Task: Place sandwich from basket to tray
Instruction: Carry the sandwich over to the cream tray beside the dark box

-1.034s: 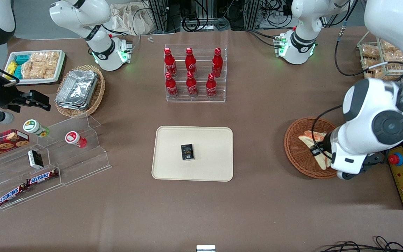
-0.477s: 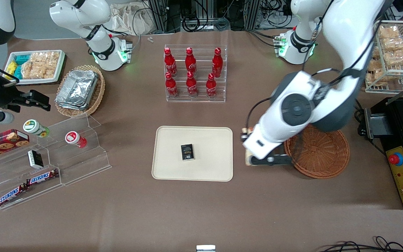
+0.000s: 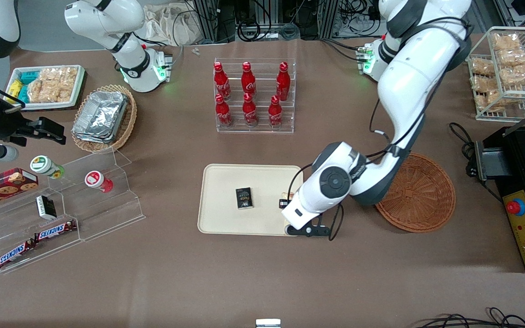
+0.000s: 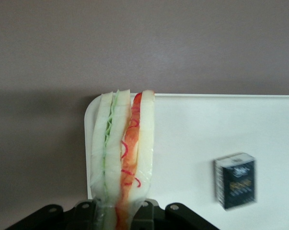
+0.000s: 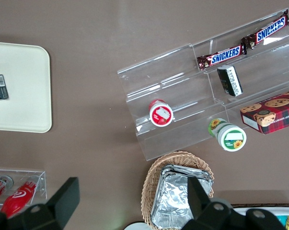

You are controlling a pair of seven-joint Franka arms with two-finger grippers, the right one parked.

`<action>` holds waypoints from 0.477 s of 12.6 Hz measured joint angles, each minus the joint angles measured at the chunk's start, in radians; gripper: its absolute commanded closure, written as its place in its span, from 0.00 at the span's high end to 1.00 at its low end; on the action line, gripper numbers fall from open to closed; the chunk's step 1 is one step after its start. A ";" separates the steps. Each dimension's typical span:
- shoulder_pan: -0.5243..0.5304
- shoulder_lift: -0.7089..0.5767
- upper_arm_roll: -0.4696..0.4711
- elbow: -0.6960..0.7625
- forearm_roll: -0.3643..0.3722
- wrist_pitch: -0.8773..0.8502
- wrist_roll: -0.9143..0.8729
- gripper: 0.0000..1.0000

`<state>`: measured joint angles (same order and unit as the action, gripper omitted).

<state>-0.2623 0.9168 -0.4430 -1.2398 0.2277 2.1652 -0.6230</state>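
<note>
**One sandwich hanging over the tray's corner**

One gripper (image 4: 118,211), the left arm's, is hovering above the tray (image 3: 226,182) at the corner nearest the basket (image 3: 419,196) and the front camera. Its fingers are pinching the sandwich (image 4: 122,153) by one end; the wedge is sticking out edge-on, red and green filling showing between pale bread. From the front, the wrist is hiding nearly all of the sandwich. The small dark box (image 3: 244,198) is lying near the tray's middle, apart from the gripper. The basket is sitting beside the tray, toward the working arm's end of the table, holding nothing.
</note>
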 measured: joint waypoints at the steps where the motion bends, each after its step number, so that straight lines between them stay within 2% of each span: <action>1: -0.042 0.012 0.039 0.008 0.000 0.003 -0.001 0.00; 3: -0.088 0.014 0.067 0.018 0.000 0.001 -0.012 0.08; 4: -0.093 0.014 0.069 0.021 0.000 -0.001 -0.014 0.21; 6: -0.093 0.014 0.072 0.021 -0.001 -0.018 -0.021 1.00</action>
<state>-0.3550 0.9310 -0.3706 -1.2190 0.2271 2.1473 -0.6438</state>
